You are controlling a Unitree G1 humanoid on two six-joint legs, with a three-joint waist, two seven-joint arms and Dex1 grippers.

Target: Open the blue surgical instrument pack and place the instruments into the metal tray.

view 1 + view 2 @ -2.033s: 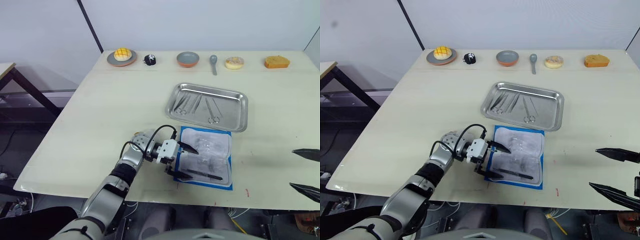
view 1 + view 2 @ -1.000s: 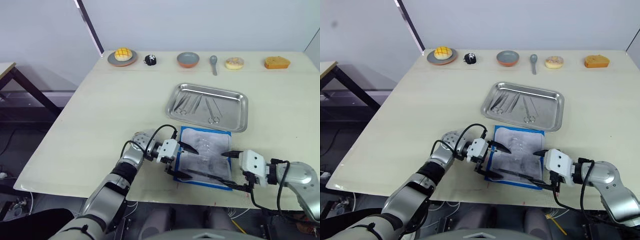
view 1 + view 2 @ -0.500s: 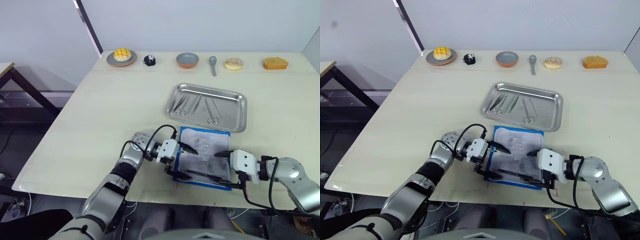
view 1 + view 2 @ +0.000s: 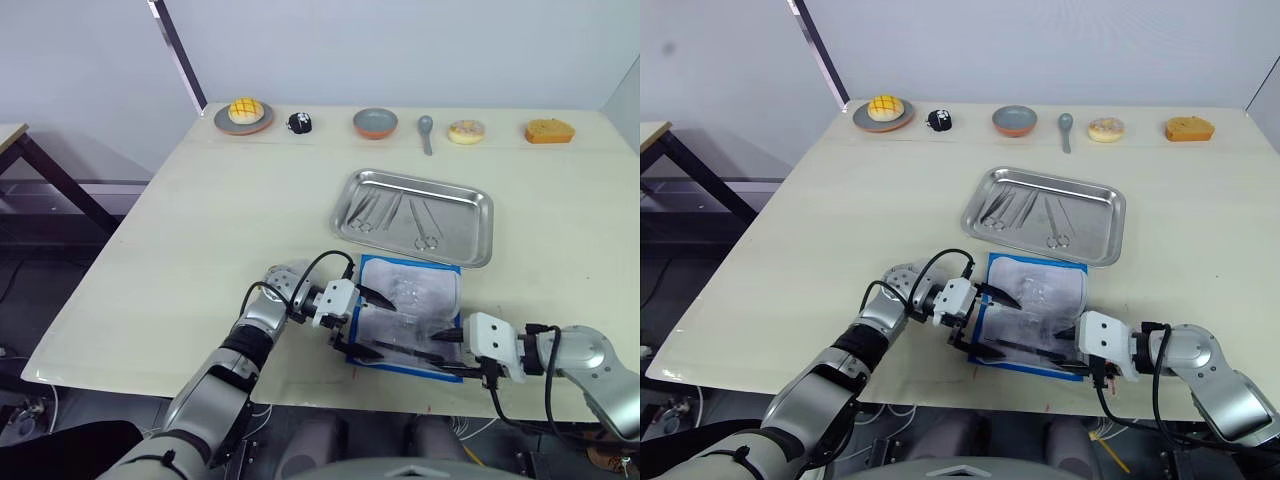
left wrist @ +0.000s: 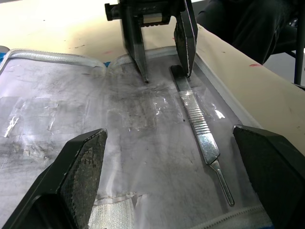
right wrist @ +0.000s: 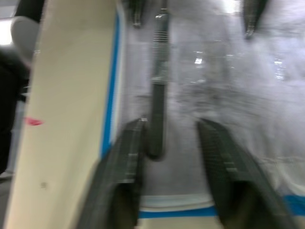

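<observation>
The blue surgical instrument pack (image 4: 412,312) lies open near the table's front edge, with its clear-pocketed lining facing up. One slim metal instrument (image 5: 199,133) lies on the lining along the pack's near side. My left gripper (image 4: 386,326) rests at the pack's left edge, wide open and holding nothing. My right gripper (image 4: 452,353) reaches in from the right. Its jaws stand a little apart astride the handle end of the tool (image 6: 157,110), not clamped on it. The metal tray (image 4: 470,240) sits just beyond the pack with several instruments (image 4: 378,208) in it.
Along the far edge stand a plate with a yellow bun (image 4: 243,113), a small black-and-white figure (image 4: 300,122), a grey bowl (image 4: 375,122), a spoon (image 4: 427,130), a doughnut (image 4: 465,131) and an orange cake (image 4: 549,131). The table's front edge runs close under the pack.
My right gripper has moved left over the pack's near right corner and its jaws have narrowed from wide open around the tool's end. The left gripper has stayed put.
</observation>
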